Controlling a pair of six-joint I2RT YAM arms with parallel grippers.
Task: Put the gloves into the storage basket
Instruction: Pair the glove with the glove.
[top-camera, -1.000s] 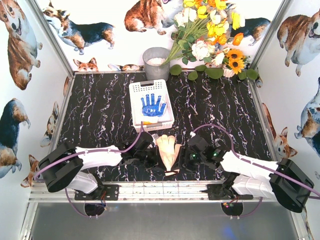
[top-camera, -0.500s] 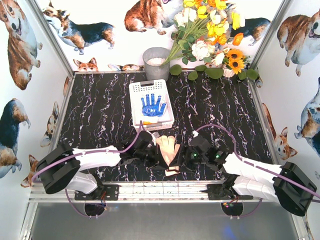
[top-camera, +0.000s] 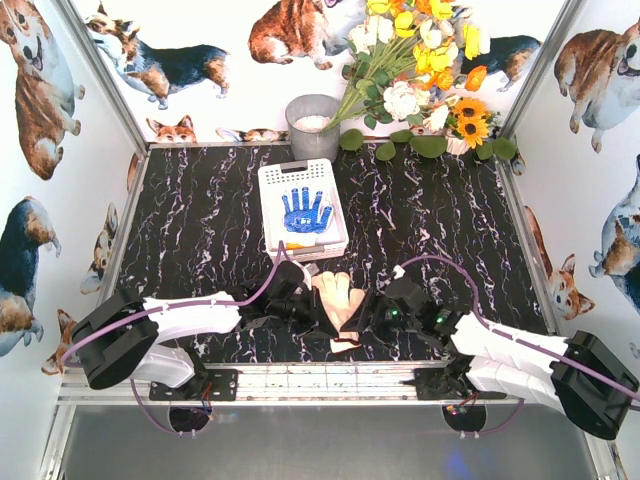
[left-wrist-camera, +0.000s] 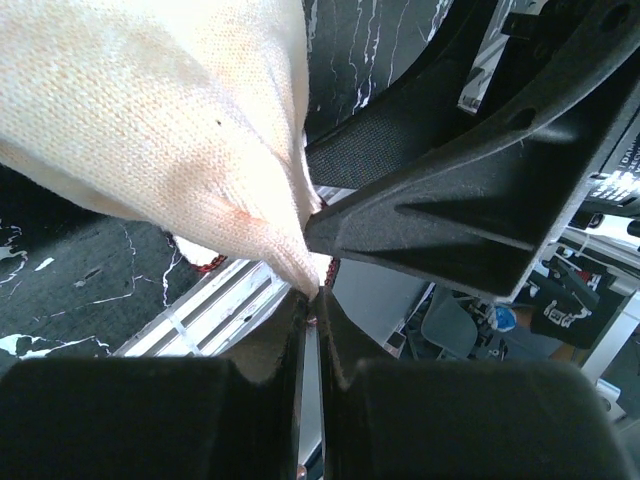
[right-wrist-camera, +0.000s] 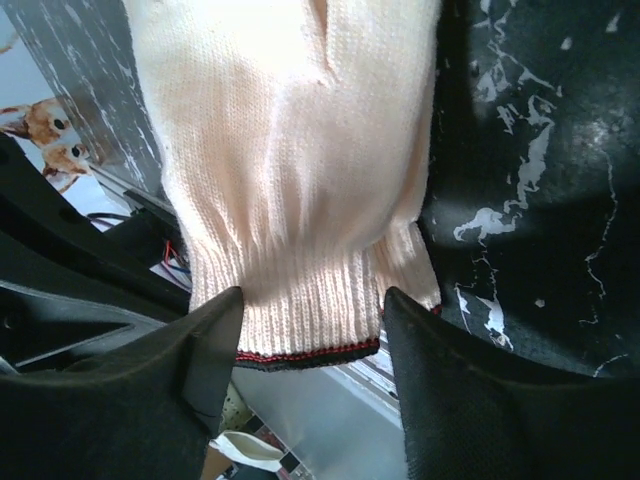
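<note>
A cream knit glove (top-camera: 337, 298) with a red-trimmed cuff is held up near the table's front edge, between both grippers. My left gripper (top-camera: 318, 312) is shut, pinching a fold of the glove's edge (left-wrist-camera: 312, 288); the glove body (left-wrist-camera: 170, 130) hangs above its jaws. My right gripper (top-camera: 366, 314) is open, its fingers (right-wrist-camera: 205, 345) on either side of the glove's cuff (right-wrist-camera: 310, 320) without closing on it. The white storage basket (top-camera: 276, 180) stands mid-table behind them, with a blue-dotted glove (top-camera: 305, 212) lying inside.
A round grey bucket (top-camera: 312, 125) and a bunch of flowers (top-camera: 420, 70) stand at the back wall. The metal rail of the table's near edge (top-camera: 330, 378) runs just below the glove. A scrap of white-orange fabric (top-camera: 296, 271) shows by the basket's near side.
My right gripper is at the glove's cuff and now straddles it. The left gripper has kept its pinch, and the glove has shifted slightly.
</note>
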